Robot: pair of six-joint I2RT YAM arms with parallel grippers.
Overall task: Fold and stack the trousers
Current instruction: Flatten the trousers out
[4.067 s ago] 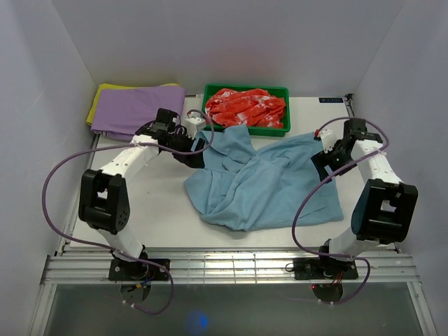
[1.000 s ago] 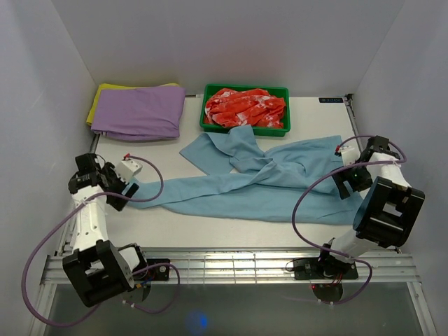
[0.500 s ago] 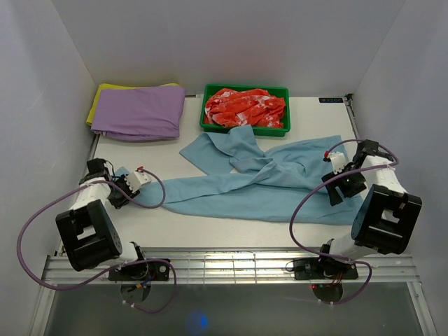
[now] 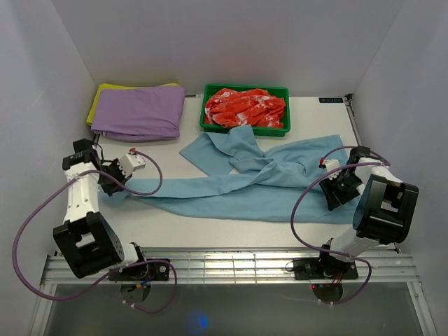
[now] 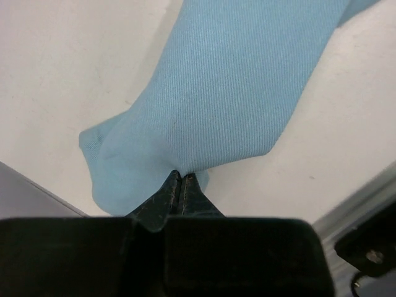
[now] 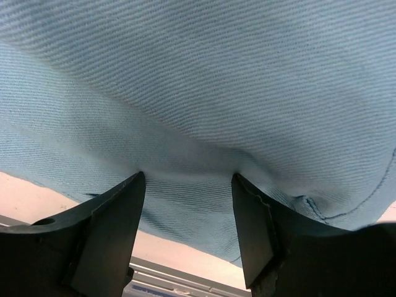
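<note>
Where the trousers (image 4: 245, 196) lie stretched left to right across the table (image 4: 182, 227), the left gripper (image 5: 180, 180) pinches their left end, jaws pressed together. The right gripper (image 6: 189, 182) stands spread, fingers pushed into the cloth's right end. Farther back sit a folded purple garment (image 4: 136, 112) and a green tray (image 4: 246, 131).

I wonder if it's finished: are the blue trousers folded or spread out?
Spread out. The trousers lie stretched across the table, one end pinched in the left pincer, with no neat fold.
</note>
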